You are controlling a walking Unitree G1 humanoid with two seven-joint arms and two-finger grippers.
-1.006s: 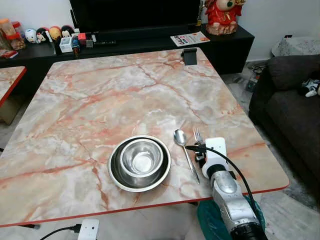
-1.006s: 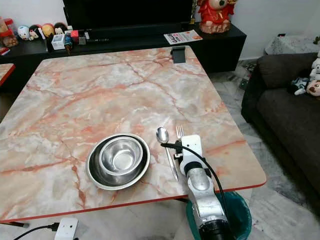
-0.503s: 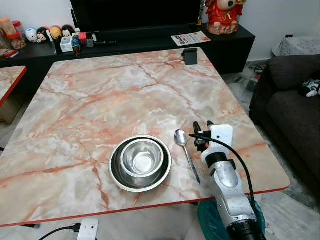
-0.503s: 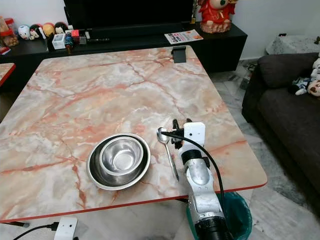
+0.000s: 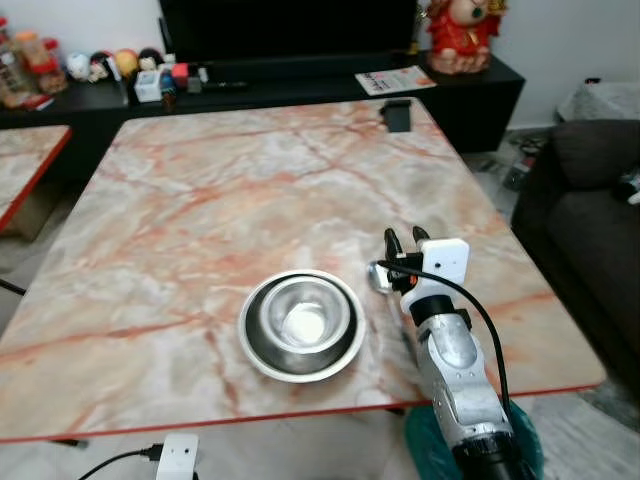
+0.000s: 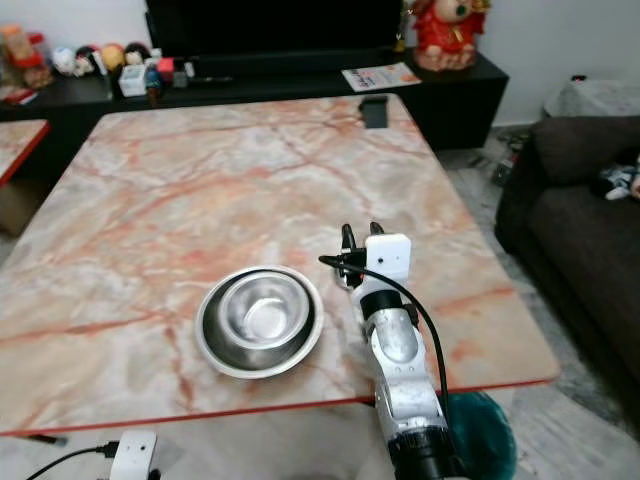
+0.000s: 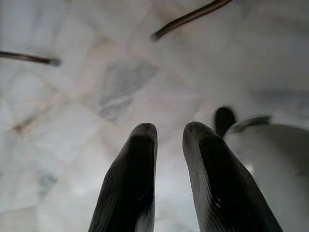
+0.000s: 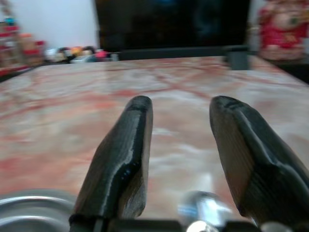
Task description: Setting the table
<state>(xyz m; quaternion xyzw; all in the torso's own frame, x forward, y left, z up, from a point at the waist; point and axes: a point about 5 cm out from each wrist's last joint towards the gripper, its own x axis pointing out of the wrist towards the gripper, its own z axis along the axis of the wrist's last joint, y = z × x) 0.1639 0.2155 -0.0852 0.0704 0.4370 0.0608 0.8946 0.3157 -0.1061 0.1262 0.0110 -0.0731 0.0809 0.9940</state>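
Observation:
Two nested steel bowls (image 5: 303, 325) sit near the front edge of the marble table (image 5: 230, 190). Just right of them lies a spoon (image 5: 378, 277), its handle hidden under my right arm. My right gripper (image 5: 403, 238) hovers open over the spoon's bowl, fingers pointing toward the far side of the table and holding nothing. In the right wrist view the spoon (image 8: 205, 210) shows blurred between the fingers (image 8: 128, 154), with a bowl rim (image 8: 29, 203) to one side. My left gripper (image 7: 170, 129) hangs idle over the tiled floor, its fingers close together.
A small black stand (image 5: 396, 115) sits at the table's far edge. Behind it is a dark TV cabinet (image 5: 300, 75) with toys. A dark sofa (image 5: 590, 200) is on the right, a teal bin (image 5: 520, 445) under my arm, and a second table (image 5: 25, 170) at left.
My right gripper has lifted off the fork and moved forward over the spoon's bowl. The camera has shifted, sliding the scene to the right.

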